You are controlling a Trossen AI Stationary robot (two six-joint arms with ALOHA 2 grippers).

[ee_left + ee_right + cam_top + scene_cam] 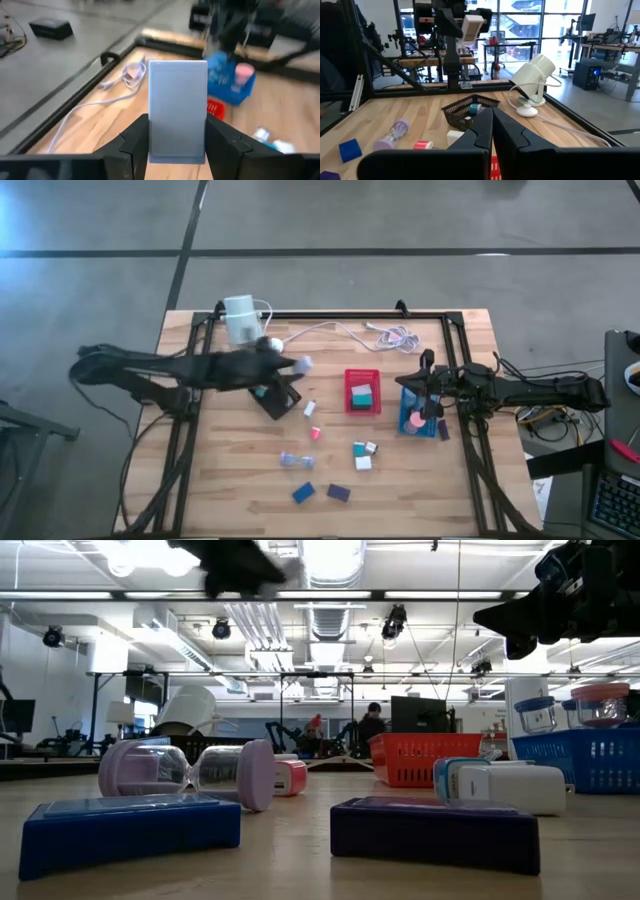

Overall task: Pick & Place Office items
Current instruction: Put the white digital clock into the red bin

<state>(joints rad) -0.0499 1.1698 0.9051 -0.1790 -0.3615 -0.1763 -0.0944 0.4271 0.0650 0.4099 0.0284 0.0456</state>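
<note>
Now, left fingers (177, 145) pinch flat pale blue-grey rectangular block (178, 107), carried high above black mesh tray (275, 397) near bench (220, 490) left edge; grip narrow, block may slip or miss tray. Right fingers (492, 131) closed, empty, above blue tray (420, 417). Count: three trays (third, red (363, 392)); about nine loose pieces mid-bench.

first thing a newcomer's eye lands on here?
Probably the left gripper, raised above the black tray at the table's left, clamped on a pale blue block. Next, the red tray mid-table and the blue tray under the shut right gripper. Small blocks lie scattered on the wood in front.
</note>
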